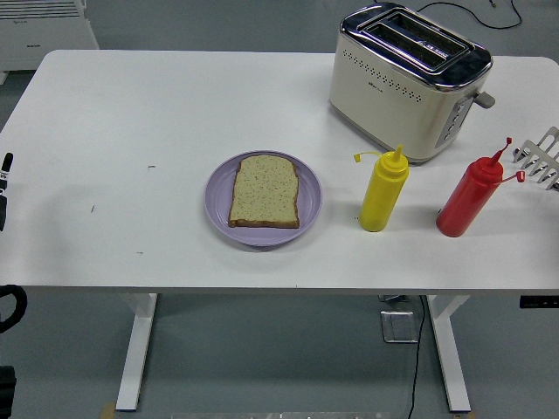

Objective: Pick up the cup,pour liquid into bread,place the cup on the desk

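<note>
Near the middle of the white table [131,105] sits a purple plate [218,205] with one slice of bread [265,190] lying flat on it, its top looking dry and plain as far as I can see; off at about three o'clock from the plate stands a yellow squeeze bottle [383,189], upright, cap flipped aside, and further round at three o'clock a red squeeze bottle [470,197], leaning slightly, also uncapped; neither touches the plate or the other. No cup shows anywhere; the bottles are the only pourers here, and I take one of them to be what the task means, set close to the bread so a short reach would carry it over. Up at one o'clock a cream toaster [406,83] stands well back, out of the working space; a white rack [543,157] pokes in at the right edge.

Out at nine o'clock, at the very rim of the picture, only a sliver of the left hand [4,188] shows, apart from everything; whether its fingers are spread or curled I cannot tell; the right hand is nowhere to be seen.

Both bottles stand on the table and the bread looks bare; that would suit a bottle waiting to be lifted, or one set down again after a pour too faint to see.
</note>
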`<state>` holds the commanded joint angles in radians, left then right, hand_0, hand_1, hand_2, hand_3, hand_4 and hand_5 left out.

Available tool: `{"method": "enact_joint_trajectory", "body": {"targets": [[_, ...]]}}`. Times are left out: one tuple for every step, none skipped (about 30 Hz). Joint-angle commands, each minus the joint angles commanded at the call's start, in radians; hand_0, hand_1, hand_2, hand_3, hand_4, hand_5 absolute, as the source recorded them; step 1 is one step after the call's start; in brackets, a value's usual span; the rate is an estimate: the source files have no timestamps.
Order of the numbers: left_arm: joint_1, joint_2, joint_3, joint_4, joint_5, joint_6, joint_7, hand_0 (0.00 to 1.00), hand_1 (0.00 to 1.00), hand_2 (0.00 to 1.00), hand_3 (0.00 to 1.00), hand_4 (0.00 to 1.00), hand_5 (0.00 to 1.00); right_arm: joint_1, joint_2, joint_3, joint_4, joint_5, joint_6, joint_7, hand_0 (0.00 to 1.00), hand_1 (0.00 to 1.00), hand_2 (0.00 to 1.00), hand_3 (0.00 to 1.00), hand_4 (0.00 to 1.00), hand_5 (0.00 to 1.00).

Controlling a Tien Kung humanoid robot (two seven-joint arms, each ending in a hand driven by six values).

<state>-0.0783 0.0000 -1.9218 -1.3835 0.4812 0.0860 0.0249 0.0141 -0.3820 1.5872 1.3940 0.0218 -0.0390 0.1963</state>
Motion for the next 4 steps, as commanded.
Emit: {"method": "enact_joint_trajectory", "body": {"targets": [[0.0, 0.0, 0.0, 0.0, 0.0, 0.0, 0.0, 0.781, 0.728, 0.724, 0.663, 0.524, 0.951, 0.0, 0.0, 0.0, 0.0, 0.0, 0.0, 0.0, 0.781, 0.726, 0.74, 0.794, 0.649, 0.627], [0.0, 0.0, 0.0, 0.0, 0.0, 0.0, 0.0, 0.781, 0.728, 0.724, 0.663, 0.524, 0.951, 0.0, 0.001, 0.0, 0.001, 0.0, 0.0, 0.0, 0.781, 0.726, 0.74, 0.794, 0.649, 0.627], [0.0, 0.0, 0.0, 0.0, 0.0, 0.0, 0.0, 0.781, 0.728, 0.724, 0.663, 0.524, 0.951, 0.0, 0.0, 0.0, 0.001, 0.0, 0.001, 0.001, 0.781, 0.726, 0.74, 0.794, 0.649, 0.627], [-0.001, 0.0, 0.0, 0.0, 0.0, 0.0, 0.0, 0.781, 0.728, 0.724, 0.663, 0.524, 0.951, 0.0, 0.0, 0.0, 0.001, 0.001, 0.001, 0.001, 0.781, 0.726, 0.74, 0.794, 0.649, 0.627]]}}
